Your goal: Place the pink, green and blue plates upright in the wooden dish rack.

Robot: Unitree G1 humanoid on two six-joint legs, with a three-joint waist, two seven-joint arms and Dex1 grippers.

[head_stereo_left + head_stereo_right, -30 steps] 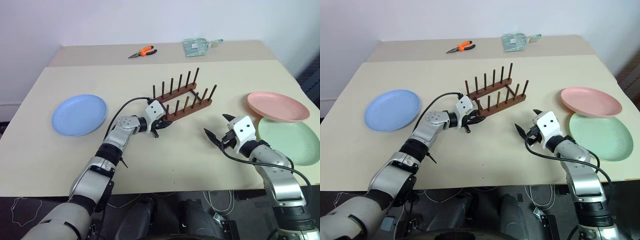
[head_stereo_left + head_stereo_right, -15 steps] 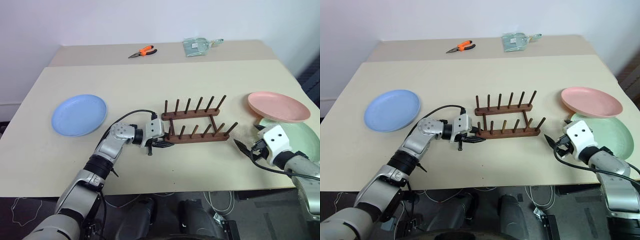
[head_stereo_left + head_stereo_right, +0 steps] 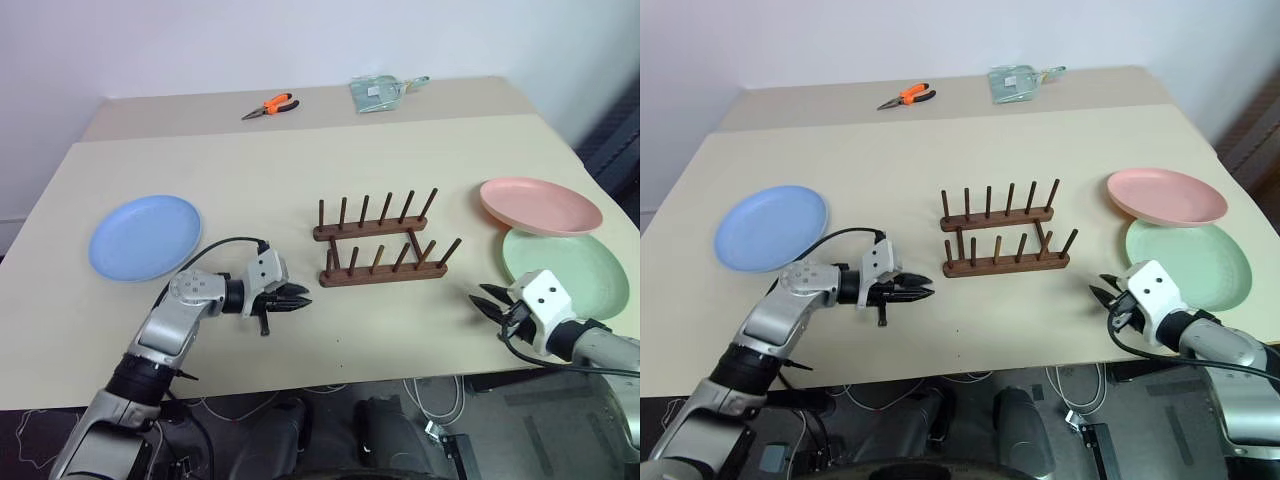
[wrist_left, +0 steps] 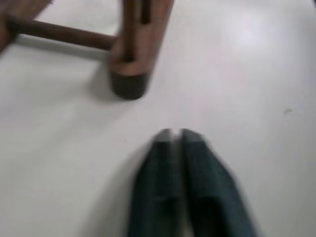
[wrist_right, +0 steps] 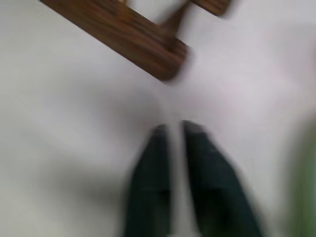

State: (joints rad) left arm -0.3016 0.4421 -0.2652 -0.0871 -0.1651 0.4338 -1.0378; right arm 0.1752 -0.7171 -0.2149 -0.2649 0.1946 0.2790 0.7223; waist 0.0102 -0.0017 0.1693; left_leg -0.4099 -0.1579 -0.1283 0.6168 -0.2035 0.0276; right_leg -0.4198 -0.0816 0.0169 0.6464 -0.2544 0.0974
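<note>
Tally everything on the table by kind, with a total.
Plates: 3 (blue, pink, green)
Dish rack: 1
Pliers: 1
Clear packet: 1
Total: 6

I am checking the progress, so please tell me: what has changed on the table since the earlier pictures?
The left gripper turned the dark brown wooden dish rack square to the table edge, let go, drew back and shut. The right gripper also drew back and shut. The blue, pink and green plates stayed flat.
</note>
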